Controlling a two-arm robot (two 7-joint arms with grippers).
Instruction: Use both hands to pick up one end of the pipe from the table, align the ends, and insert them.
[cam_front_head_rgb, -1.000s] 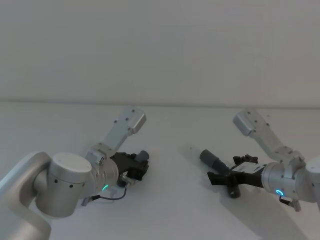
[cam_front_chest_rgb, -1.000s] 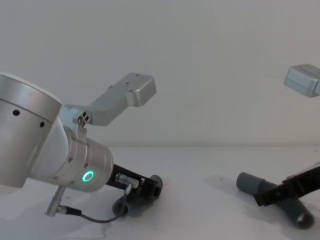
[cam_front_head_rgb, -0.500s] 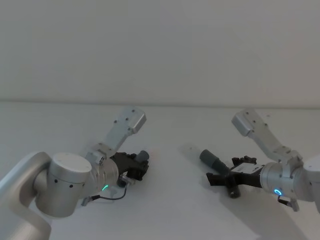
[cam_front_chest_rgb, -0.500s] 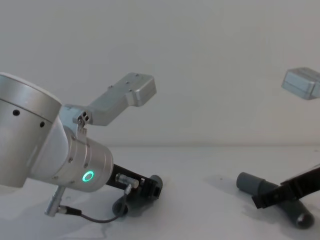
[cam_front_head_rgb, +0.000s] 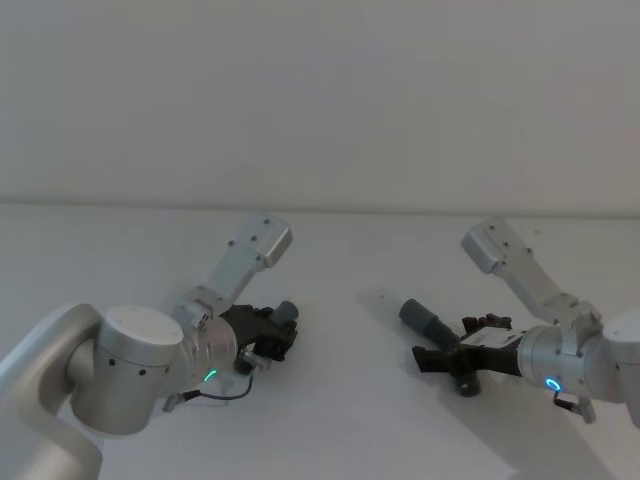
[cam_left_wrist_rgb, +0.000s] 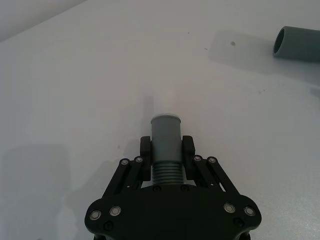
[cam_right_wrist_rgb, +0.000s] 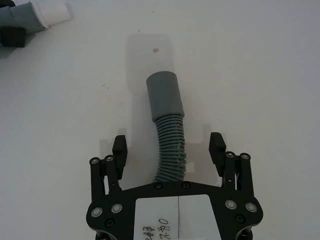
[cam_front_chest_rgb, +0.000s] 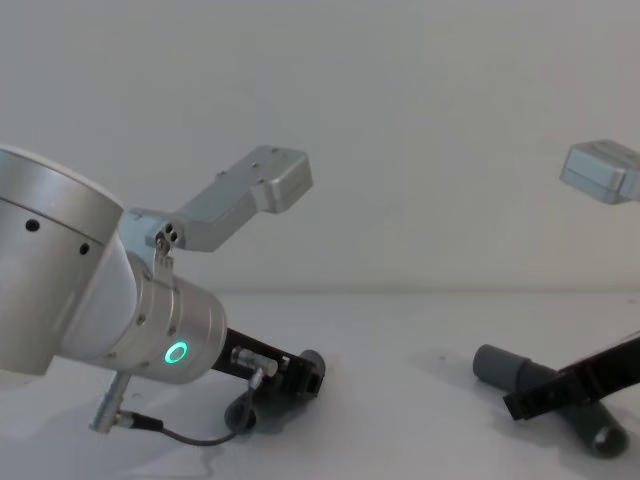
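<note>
Currently the left gripper (cam_left_wrist_rgb: 166, 148) is clamped on the shorter pipe piece (cam_left_wrist_rgb: 165, 131). Its fingers (cam_left_wrist_rgb: 146, 150) press both sides of the smooth end just ahead of the ribbed section. In the head view this gripper sits low at about 8 o'clock from the centre of the table (cam_front_head_rgb: 340, 430), and the held end points toward 2 o'clock. Whether the piece is clear of the surface cannot be told.

The right gripper (cam_right_wrist_rgb: 168, 145) stands wide open. One finger is on each side of the longer pipe piece (cam_right_wrist_rgb: 170, 132), and neither touches the tube. In the head view it sits at about 4 o'clock from the table centre. The collar socket (cam_right_wrist_rgb: 164, 95) extends from it toward 10 o'clock, and the piece lies on the table.

Progress, as judged: one of the two grasps is made. Remaining steps:
- close the right gripper on the longer piece
- raise both pieces
- line up the whitish tip (cam_right_wrist_rgb: 50, 14) with the collar socket
- push the tip in

The two ends are well apart.

Markings: a white label (cam_right_wrist_rgb: 177, 212) on the right gripper's body carries handwriting, but it is turned away and cannot be read reliably. No brand name is legible.
</note>
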